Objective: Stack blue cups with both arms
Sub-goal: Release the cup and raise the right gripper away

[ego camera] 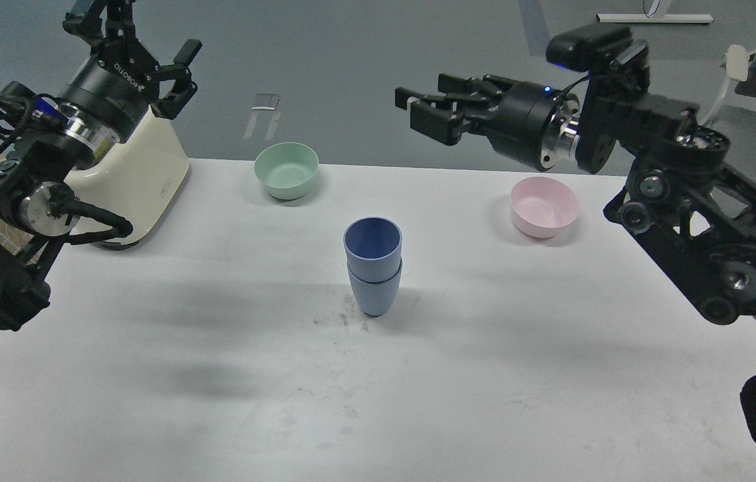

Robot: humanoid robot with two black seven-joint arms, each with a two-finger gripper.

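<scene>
Two blue cups stand nested upright at the middle of the white table [217,375]: the upper cup [372,242] sits inside the lower cup [375,292]. My right gripper [421,110] is open and empty, raised high above the table's far edge, up and to the right of the stack. My left gripper [140,30] is open and empty, raised at the far left above a cream appliance, far from the cups.
A mint-green bowl [286,170] stands at the back of the table. A pink bowl [544,207] stands at the back right. A cream appliance [134,181] stands at the back left. A chair [746,127] is beyond the right edge.
</scene>
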